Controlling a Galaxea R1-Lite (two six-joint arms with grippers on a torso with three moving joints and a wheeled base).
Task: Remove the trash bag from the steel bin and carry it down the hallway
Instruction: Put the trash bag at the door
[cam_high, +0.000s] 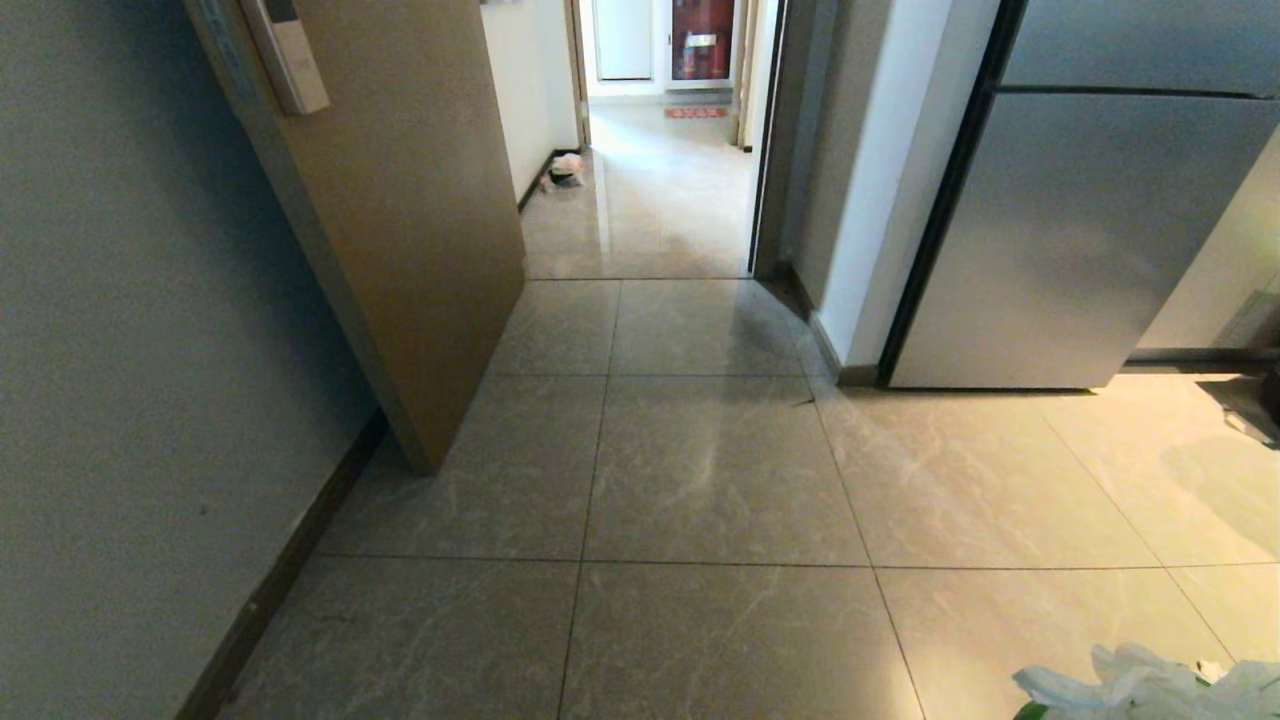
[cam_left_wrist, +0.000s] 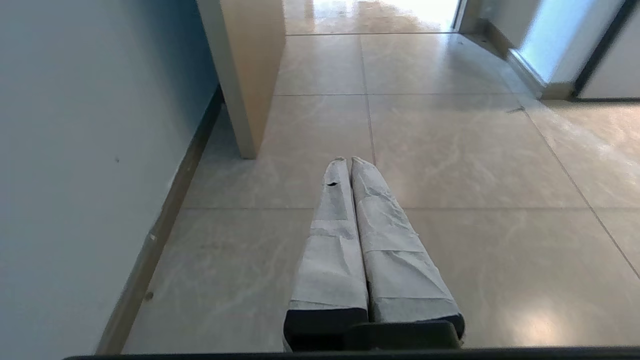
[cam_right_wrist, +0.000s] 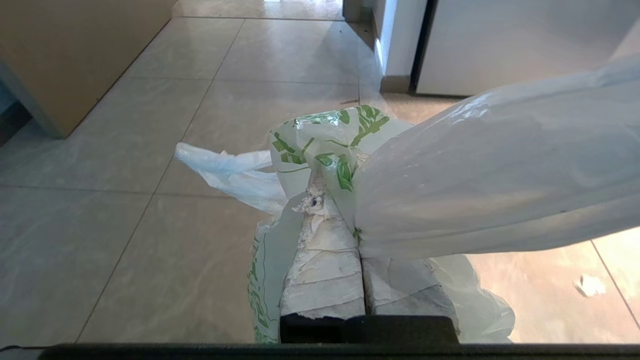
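Now right gripper clamped on trash bag, facing hallway

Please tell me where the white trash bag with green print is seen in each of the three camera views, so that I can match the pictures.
Head view: only the crumpled top of the trash bag shows, in the bottom right corner.
Left wrist view: the bag is not in it.
Right wrist view: it fills the centre and right, clamped in the shut right gripper.
Shared landmark: the open brown door standing on the grey tiles.
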